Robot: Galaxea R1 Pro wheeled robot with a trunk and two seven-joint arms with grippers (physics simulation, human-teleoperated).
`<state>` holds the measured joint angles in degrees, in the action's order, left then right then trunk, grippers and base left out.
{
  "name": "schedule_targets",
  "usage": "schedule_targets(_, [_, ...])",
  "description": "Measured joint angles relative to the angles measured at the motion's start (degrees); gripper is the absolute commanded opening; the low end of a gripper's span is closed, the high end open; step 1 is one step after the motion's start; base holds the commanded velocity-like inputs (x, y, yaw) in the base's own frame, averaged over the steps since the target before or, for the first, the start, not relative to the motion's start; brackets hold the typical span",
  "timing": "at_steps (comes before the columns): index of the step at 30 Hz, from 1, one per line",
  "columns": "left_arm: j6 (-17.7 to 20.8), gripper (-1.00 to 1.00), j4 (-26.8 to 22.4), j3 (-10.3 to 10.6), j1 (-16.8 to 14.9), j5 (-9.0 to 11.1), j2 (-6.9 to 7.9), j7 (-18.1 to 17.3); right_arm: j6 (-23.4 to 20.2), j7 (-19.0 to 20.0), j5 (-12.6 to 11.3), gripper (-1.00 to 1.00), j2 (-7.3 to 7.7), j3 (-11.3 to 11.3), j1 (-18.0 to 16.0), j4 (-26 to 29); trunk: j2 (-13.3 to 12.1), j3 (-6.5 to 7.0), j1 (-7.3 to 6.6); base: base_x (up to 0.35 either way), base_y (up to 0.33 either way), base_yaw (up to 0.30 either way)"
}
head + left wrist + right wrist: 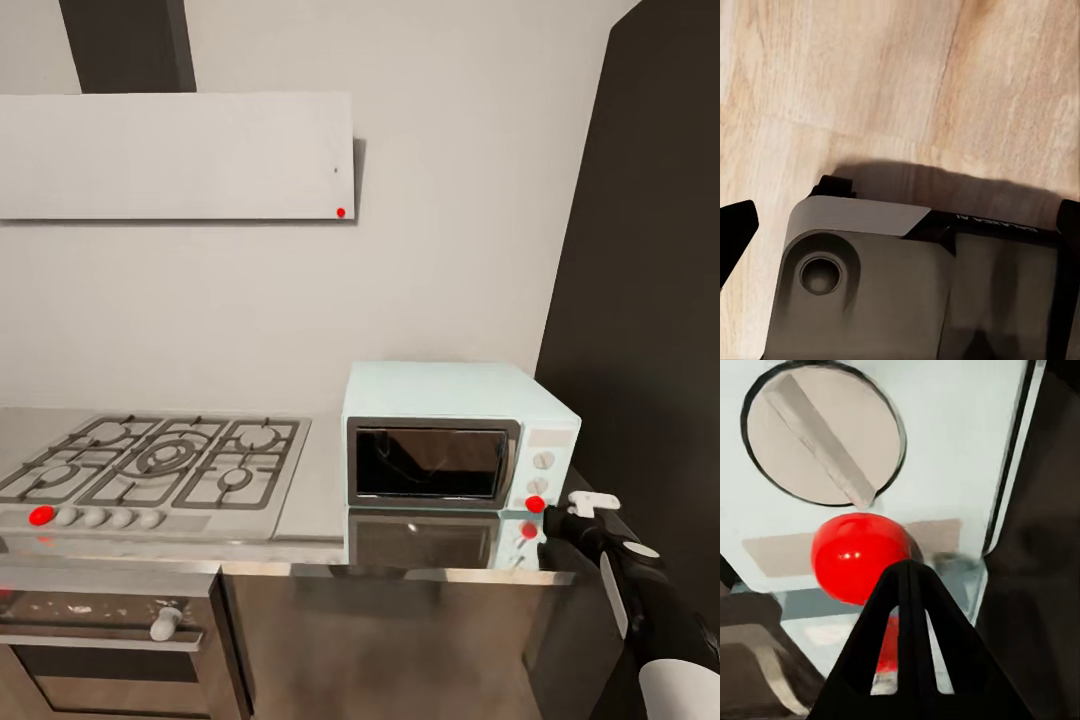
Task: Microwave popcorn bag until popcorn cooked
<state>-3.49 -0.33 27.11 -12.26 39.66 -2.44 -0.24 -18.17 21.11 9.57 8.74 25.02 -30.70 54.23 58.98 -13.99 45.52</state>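
microwave [455, 440] on countertop [320, 480], door shut, beside gas hob [160, 462]; built-in oven [100, 640] below hob. right gripper [578, 507] fingers pressed together, holding nothing, tip at red light [859, 556] under round knob [821, 431]. left gripper open/shut: cannot tell; wood floor [900, 82] beneath it
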Motion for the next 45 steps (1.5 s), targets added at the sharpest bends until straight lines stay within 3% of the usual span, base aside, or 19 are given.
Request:
schedule_targets(4, [0.0,1.00,0.0,0.0,0.0,0.0,0.02,0.0,-0.1,0.1,-0.3,-1.00,0.02,-0.1,0.5,0.5,0.0,-0.01,-0.04,0.245,0.000,0.000])
schedule_targets(8, [0.0,1.00,0.0,-0.1,0.0,0.0,0.09,0.0,0.2,0.0,0.0,-1.00,-0.05,-0.1,1.9,0.4,0.0,-0.01,-1.03,0.165,0.000,0.000])
schedule_targets(16, [-0.1,1.00,0.0,-0.1,0.0,0.0,0.10,0.0,0.1,0.0,0.2,-1.00,-0.30,-0.1,2.2,0.9,0.0,-0.01,-1.04,0.001,0.000,0.000])
schedule_targets(22, [-0.2,1.00,0.0,-0.1,0.0,0.2,-0.07,0.0,0.1,0.2,0.1,-1.00,-0.12,-0.5,0.0,0.1,0.0,0.00,0.06,-0.306,0.000,0.000])
schedule_targets(28, [-0.2,1.00,0.0,0.0,0.0,0.1,-0.09,0.0,-1.4,0.9,0.1,-1.00,-0.26,-0.6,0.1,8.3,0.0,0.00,0.06,-0.346,0.000,0.000])
schedule_targets(36, [-0.2,1.00,0.0,0.0,0.0,0.1,-0.13,0.0,-3.7,1.1,-0.1,-1.00,-0.36,-0.7,0.1,9.6,0.0,0.00,0.06,-0.346,0.000,0.000])
schedule_targets(41, [-0.2,1.00,0.1,0.0,0.0,0.1,-0.15,0.0,-6.8,6.5,-0.1,-1.00,-0.50,-0.7,0.7,14.3,0.0,0.00,0.06,-0.346,0.000,0.000])
schedule_targets(42, [-0.2,1.00,0.1,0.0,0.0,0.1,-0.17,0.0,-8.1,13.8,0.3,-1.00,-0.51,-0.7,0.9,14.9,0.0,0.00,0.06,-0.345,0.000,0.000])
schedule_targets(45, [-0.2,1.00,0.1,0.0,0.0,0.1,-0.14,0.0,-8.2,15.7,0.9,-1.00,-0.46,-0.7,0.7,14.5,0.0,0.00,0.06,-0.346,0.000,0.000])
